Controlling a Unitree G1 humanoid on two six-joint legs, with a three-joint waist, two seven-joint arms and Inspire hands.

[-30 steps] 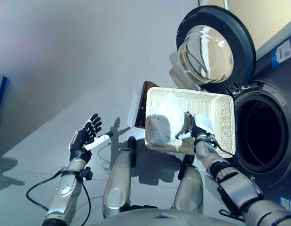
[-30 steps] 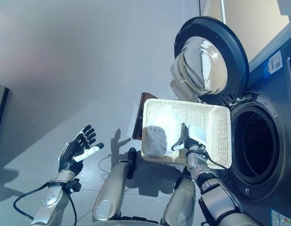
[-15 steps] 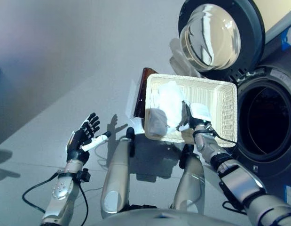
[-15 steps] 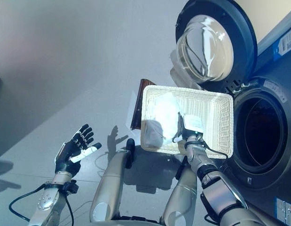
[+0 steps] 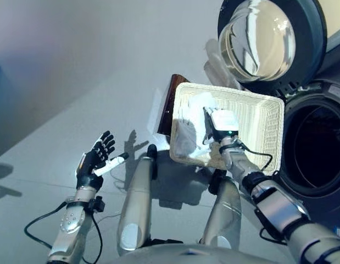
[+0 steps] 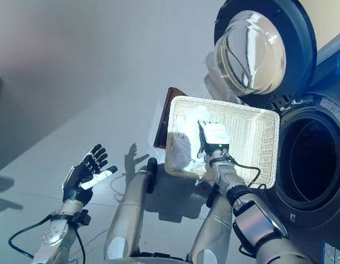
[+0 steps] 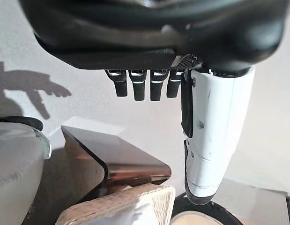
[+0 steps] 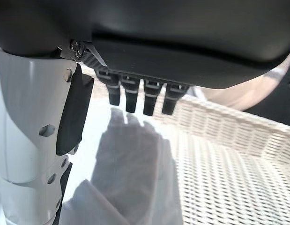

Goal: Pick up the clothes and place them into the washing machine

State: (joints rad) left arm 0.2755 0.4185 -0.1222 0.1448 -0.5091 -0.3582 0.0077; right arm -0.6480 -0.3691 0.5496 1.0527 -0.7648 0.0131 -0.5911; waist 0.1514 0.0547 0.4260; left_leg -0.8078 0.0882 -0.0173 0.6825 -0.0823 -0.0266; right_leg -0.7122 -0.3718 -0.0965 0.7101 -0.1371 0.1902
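A white cloth [image 5: 187, 122] lies in the left part of the shallow wicker basket [image 5: 258, 122], which rests on a dark brown box [image 5: 173, 100] beside the washing machine. My right hand [image 5: 219, 124] is over the middle of the basket, just right of the cloth, fingers straight. In the right wrist view its fingers [image 8: 137, 96] hang open above the cloth [image 8: 130, 173], apart from it. My left hand [image 5: 95, 160] is open and empty, held above the floor at the left.
The washing machine's drum opening [image 5: 315, 148] stands open right of the basket, its round glass door [image 5: 266, 44] swung back above it. The left wrist view shows the brown box [image 7: 116, 159] and a basket corner [image 7: 135, 206]. Grey floor [image 5: 76, 71] lies to the left.
My right hand has moved a little left above the basket's middle, towards the cloth. The camera has shifted a little. The left hand has moved slightly.
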